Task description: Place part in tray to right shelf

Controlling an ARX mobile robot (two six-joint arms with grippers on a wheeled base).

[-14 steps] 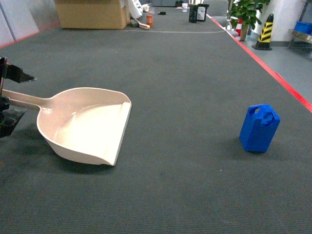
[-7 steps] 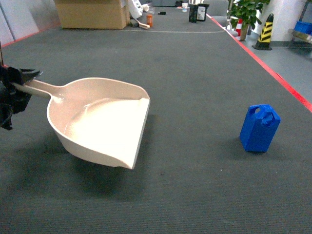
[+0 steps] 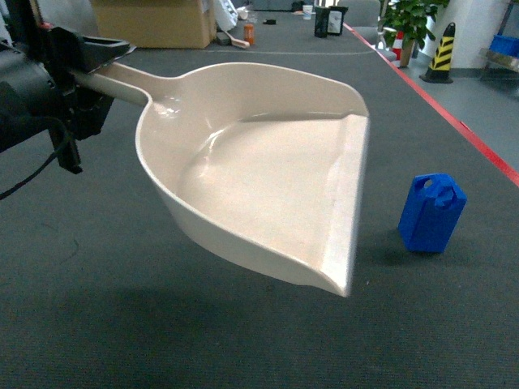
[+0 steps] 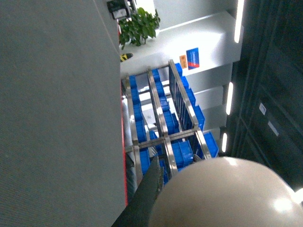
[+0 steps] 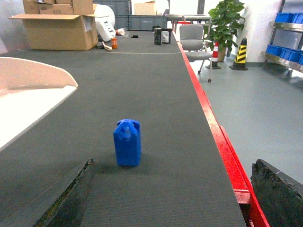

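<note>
On the head camera I see the tray [image 3: 268, 186], a cream dustpan-shaped scoop, lifted clear of the dark carpeted surface [image 3: 243, 340] and tilted, its handle pinched in the left gripper [image 3: 81, 69] at upper left. The part [image 3: 431, 212], a small blue jerrycan block, stands upright on the surface just beyond the tray's front edge.

My left wrist camera shows a rounded cream bulge of the tray [image 4: 222, 194] and blue-bin shelving [image 4: 165, 123].

On the right wrist camera the part [image 5: 127, 142] stands ahead between the right gripper's [image 5: 173, 198] spread fingers [image 5: 71, 196], whose tips are in view.
</note>
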